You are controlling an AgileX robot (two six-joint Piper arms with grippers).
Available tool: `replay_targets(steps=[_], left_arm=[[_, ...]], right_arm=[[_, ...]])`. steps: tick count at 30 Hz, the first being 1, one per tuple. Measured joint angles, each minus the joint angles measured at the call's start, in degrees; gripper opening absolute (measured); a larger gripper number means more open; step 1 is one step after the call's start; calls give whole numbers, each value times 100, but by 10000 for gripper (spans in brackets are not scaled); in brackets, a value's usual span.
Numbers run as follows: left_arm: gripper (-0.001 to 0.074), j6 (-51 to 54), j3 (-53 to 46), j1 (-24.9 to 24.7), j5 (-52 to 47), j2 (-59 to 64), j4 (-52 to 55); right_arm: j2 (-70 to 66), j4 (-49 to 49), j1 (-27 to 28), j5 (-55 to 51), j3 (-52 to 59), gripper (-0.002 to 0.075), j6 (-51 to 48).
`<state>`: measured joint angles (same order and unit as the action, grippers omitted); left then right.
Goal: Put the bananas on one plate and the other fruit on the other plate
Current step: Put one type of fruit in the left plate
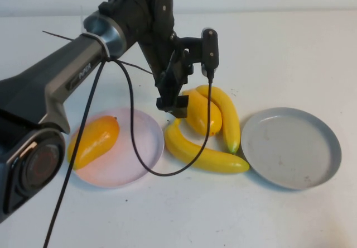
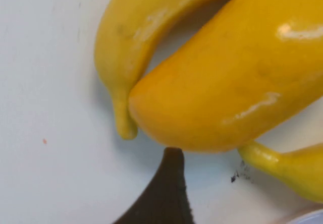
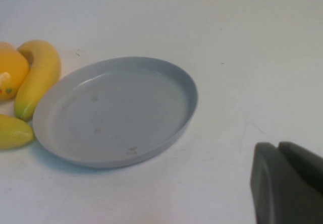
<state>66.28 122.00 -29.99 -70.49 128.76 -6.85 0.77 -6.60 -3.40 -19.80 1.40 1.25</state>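
High view: the pink plate (image 1: pixel 125 158) on the left holds one mango (image 1: pixel 93 141); the left gripper (image 1: pixel 174 105) hangs over the second mango (image 1: pixel 199 111), jaws unreadable; two bananas (image 1: pixel 205 154) lie beside that mango; the grey plate (image 1: pixel 291 147) sits right; the right gripper (image 3: pixel 287 183) is out of view

The high view looks down from the robot's side; the left wrist view sits tight over the mango (image 2: pixel 227 77), by the left gripper (image 1: pixel 172 104); the right gripper (image 3: pixel 287 183) view faces the grey plate (image 3: pixel 192 98), sharing the bananas (image 3: pixel 38 77)
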Motion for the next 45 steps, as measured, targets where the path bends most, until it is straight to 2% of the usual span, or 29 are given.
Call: replay_targets(steps=[4,9,31,45], left_arm=[[669,1202,0,140,0,24,-607],[669,1704,0,140,0,94,-977],[669,2518,-347,140,386,108,-1477],[669,2218,-347,140,341,277,-1431]], right_arm=[[0,-9,0,0,0,-17,0],[0,-12,0,0,0,-17,0],[0,-12,0,0,0,-17,0],[0,-12,0,0,0,-17,0]])
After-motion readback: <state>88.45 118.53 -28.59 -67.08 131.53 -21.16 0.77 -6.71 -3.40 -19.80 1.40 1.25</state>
